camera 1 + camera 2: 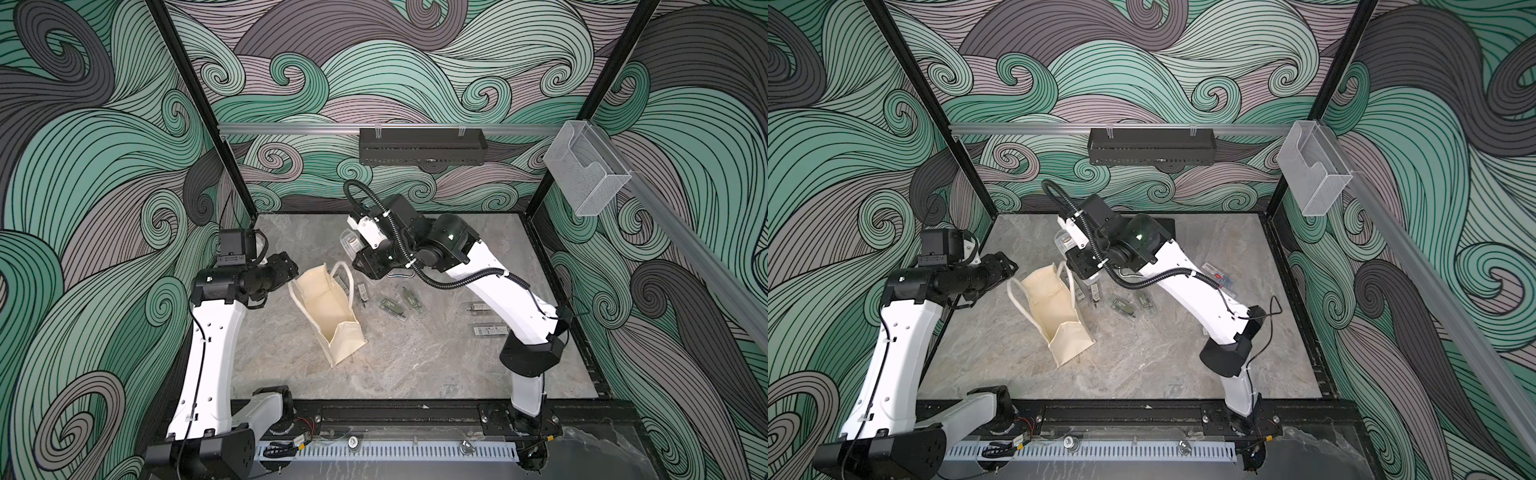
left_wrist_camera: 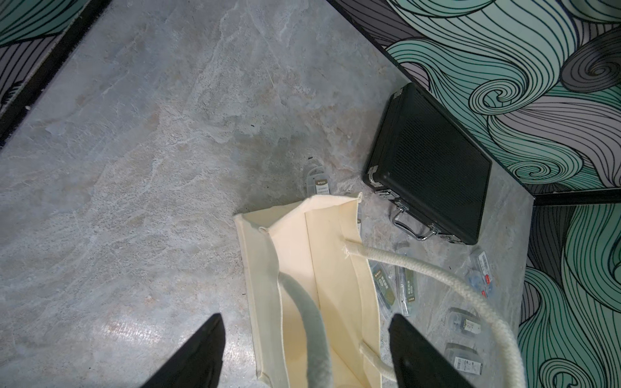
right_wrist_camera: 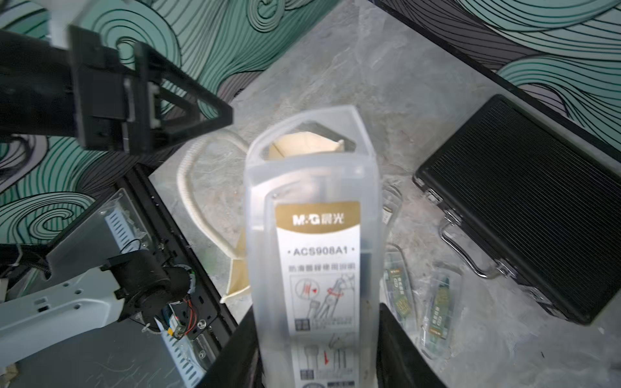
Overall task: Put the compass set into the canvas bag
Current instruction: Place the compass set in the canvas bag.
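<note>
The cream canvas bag [image 1: 328,307] [image 1: 1054,307] lies on the grey table with its mouth open toward the back left. My left gripper [image 1: 291,270] [image 2: 306,319] is open at that mouth, and the near loop handle [image 2: 302,322] passes loosely between its fingers. My right gripper [image 3: 316,336] is shut on a compass set [image 3: 312,235], a clear plastic case with a gold and white label. The case hangs above the table just behind the bag's mouth [image 1: 351,243] [image 1: 1063,241]. Past the case's tip, the right wrist view shows the bag [image 3: 302,144] and the left gripper [image 3: 201,114].
A black ribbed briefcase [image 2: 433,168] [image 3: 524,208] lies shut at the back of the table. Several more clear cases lie right of the bag [image 1: 395,305] [image 1: 478,307] [image 1: 490,330]. A black tray [image 1: 422,147] and a clear holder [image 1: 586,170] hang on the wall rails.
</note>
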You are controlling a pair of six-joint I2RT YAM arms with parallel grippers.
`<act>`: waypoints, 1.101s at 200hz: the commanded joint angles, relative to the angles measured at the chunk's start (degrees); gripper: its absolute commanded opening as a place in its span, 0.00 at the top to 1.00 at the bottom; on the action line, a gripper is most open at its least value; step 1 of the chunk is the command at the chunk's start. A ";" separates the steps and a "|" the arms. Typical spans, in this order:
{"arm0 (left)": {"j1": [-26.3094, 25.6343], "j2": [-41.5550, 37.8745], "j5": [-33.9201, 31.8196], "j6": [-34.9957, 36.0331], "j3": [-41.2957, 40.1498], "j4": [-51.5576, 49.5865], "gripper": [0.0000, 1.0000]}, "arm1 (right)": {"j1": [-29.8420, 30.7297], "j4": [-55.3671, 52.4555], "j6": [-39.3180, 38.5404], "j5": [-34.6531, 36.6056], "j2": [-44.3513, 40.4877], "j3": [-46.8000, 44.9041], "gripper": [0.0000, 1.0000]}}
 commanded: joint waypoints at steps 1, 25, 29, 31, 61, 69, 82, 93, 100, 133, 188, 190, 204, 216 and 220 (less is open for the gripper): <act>0.62 -1.81 -6.19 -1.21 -0.01 -0.16 0.22 | 2.99 -4.13 1.82 0.10 4.38 4.85 0.57; 0.67 -3.81 -12.23 -1.17 -0.27 0.03 0.22 | 5.14 -4.34 3.35 -1.42 8.71 7.40 0.57; 0.68 -4.20 -12.42 -1.07 -0.35 0.18 0.22 | 5.36 -4.39 3.75 -1.53 9.25 7.64 0.57; 0.69 -4.38 -12.48 -0.99 -0.45 0.30 0.22 | 5.42 -4.38 3.89 -1.57 9.53 7.76 0.57; 0.79 -5.77 -10.06 -0.38 -1.74 1.97 0.22 | 5.95 -4.11 5.42 -1.88 14.04 9.40 0.57; 0.78 -5.87 -8.60 -0.32 -2.08 2.29 0.22 | 5.90 -4.07 5.58 -1.50 15.46 10.16 0.57; 0.79 -6.08 -6.44 -0.24 -2.79 2.61 0.22 | 5.86 -3.91 5.93 -1.05 17.53 11.17 0.57; 0.79 -6.55 -5.11 -0.19 -3.55 2.73 0.22 | 5.66 -3.79 6.66 -0.92 19.40 12.15 0.57; 0.79 -7.03 -4.49 -0.14 -4.19 2.87 0.22 | 5.56 -3.77 7.37 -0.99 20.55 12.89 0.57; 0.88 -9.25 -3.95 0.64 -6.24 2.24 0.22 | 4.99 -2.36 9.77 -0.80 24.46 13.26 0.57; 1.45 -9.63 -6.38 2.21 -6.17 -0.02 0.22 | 3.32 -2.23 14.10 1.22 28.16 11.74 0.56; 1.48 -9.67 -6.38 2.31 -6.16 -0.08 0.22 | 3.31 -2.28 14.16 1.36 28.21 11.62 0.56; 1.57 -9.66 -6.24 2.63 -6.00 -0.24 0.22 | 2.92 -2.29 14.46 2.75 28.75 11.31 0.55; 1.58 -9.65 -5.82 2.89 -5.90 -0.38 0.22 | 2.77 -2.29 14.75 3.06 29.31 11.30 0.54; 1.58 -9.60 -5.64 2.94 -5.96 -0.38 0.22 | 2.71 -2.24 14.83 3.03 29.58 11.45 0.52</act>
